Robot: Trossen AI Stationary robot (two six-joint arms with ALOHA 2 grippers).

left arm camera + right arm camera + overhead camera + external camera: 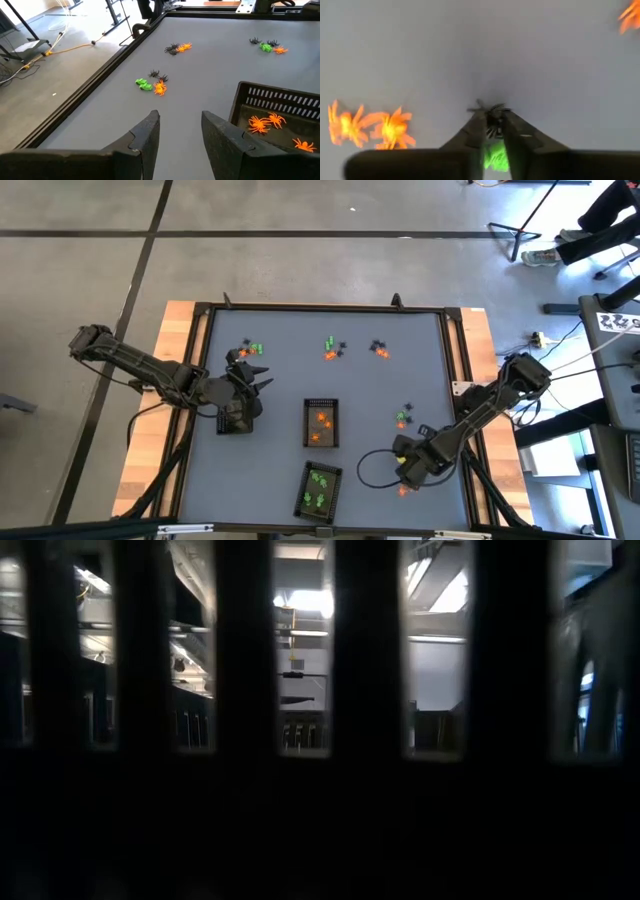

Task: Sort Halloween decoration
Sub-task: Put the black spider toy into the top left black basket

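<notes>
Tiny orange, green and black spider trinkets lie in small clusters on the grey mat, at the far left [250, 350], far middle [332, 348], far right [379, 350] and right [403, 418]. My right gripper [405, 470] is low over the mat near the near right corner, shut on a black spider [493, 121]. A green trinket [495, 156] shows between its fingers farther back, and orange spiders [370, 127] lie beside it. My left gripper [255, 380] is open and empty [180, 117] at the left, above a dark tray [235, 420]. My right gripper pinches the black spider's body [493, 125] between its two fingertips, and the spider's legs [482, 106] stick out past the tips. The fingers point down at the mat. Whether the spider is lifted clear of the mat, I cannot tell.
A dark tray [321, 423] with orange spiders [265, 122] stands mid-table. A second tray [320, 488] with green trinkets stands near the near edge. A raised dark frame [320, 308] rims the mat. Dark upright bars block the low view.
</notes>
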